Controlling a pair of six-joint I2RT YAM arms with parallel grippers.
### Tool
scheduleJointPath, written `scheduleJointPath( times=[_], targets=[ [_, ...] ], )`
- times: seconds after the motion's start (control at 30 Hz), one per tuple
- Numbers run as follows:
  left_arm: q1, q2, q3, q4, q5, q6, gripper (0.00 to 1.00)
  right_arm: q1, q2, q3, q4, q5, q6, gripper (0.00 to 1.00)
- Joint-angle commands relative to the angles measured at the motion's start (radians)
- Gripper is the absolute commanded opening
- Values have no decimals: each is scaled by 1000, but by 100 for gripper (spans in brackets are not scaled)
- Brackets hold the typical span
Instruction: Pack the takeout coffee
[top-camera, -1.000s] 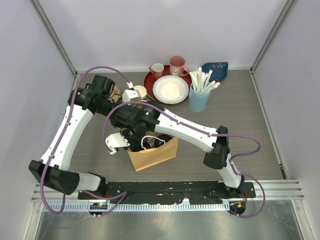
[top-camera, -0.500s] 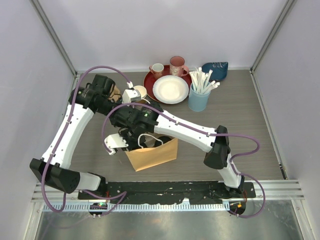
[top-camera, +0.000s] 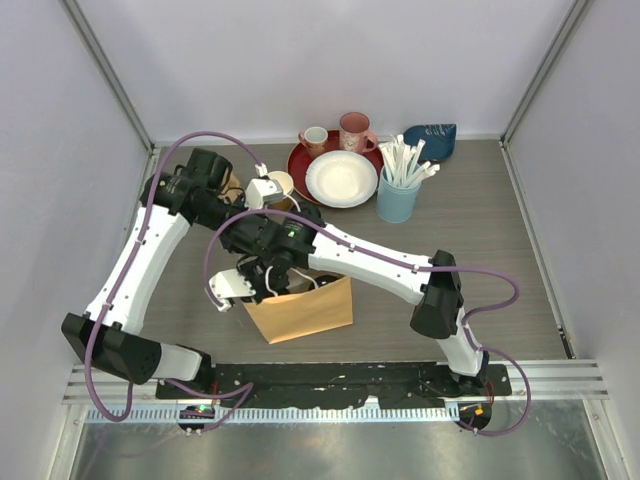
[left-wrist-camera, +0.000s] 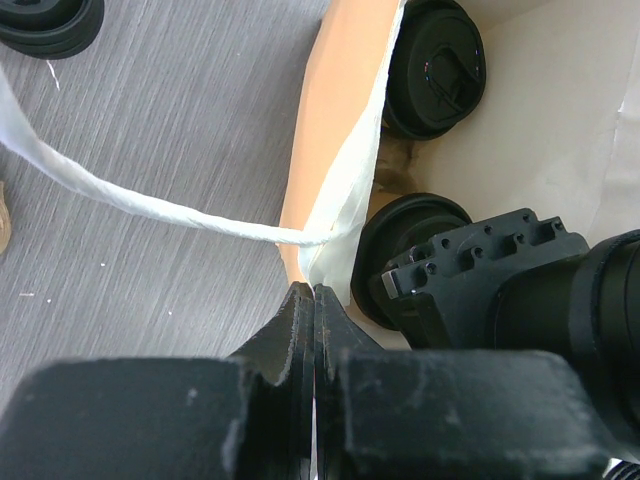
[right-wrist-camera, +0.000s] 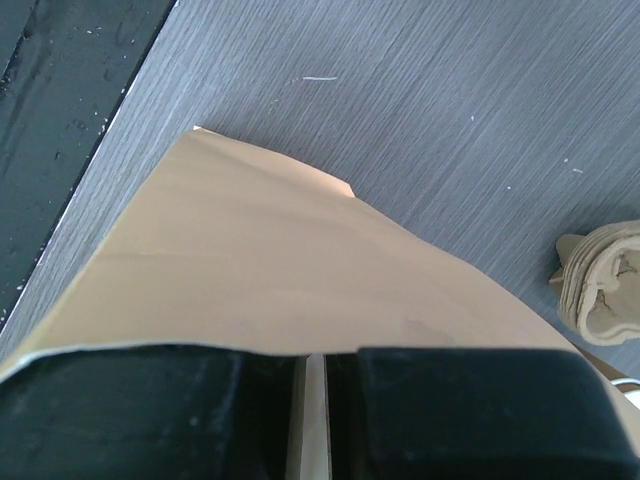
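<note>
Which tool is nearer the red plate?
Left. The left tool pinches the bag at its far rim, toward the red plate; the right tool grips its nearer rim.

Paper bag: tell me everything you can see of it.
The paper bag is tan kraft outside, white inside, with a white twisted-cord handle. It stands open on the grey table near the arms' bases. Two black lids show inside. The left claw pinches its rim; the right claw is closed on its tan wall.
</note>
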Motion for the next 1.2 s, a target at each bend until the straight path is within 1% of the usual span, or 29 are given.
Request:
scheduleJointPath(
  times=[0.0,0.33,0.63,0.7,0.73,0.8,0.83,0.93,1.17],
  targets=[
    [-13,-24,15,-135,66,15,0,-26,17,-58,-60,-50,-9,1],
    [-15,-21,17,-135,65,17,0,-29,0,-112,-19,-59,-6,2],
    [-15,-23,18,-137,62,18,0,-28,0,-116,-8,-57,5,4],
    [-15,-23,15,-137,62,18,0,-28,-3,-115,-9,-54,9,6],
    [-13,-24,15,-137,62,18,0,-28,-5,-115,-5,-50,12,12],
    [-15,-24,14,-138,60,20,0,-28,-12,-115,-3,-47,19,16],
    [-13,-24,12,-138,59,22,0,-29,-14,-115,-3,-45,19,21],
    [-15,-27,9,-138,54,23,0,-28,-27,-115,1,-45,28,28],
    [-15,-27,6,-138,42,25,0,-29,-74,-121,37,-40,57,38]
  ],
)
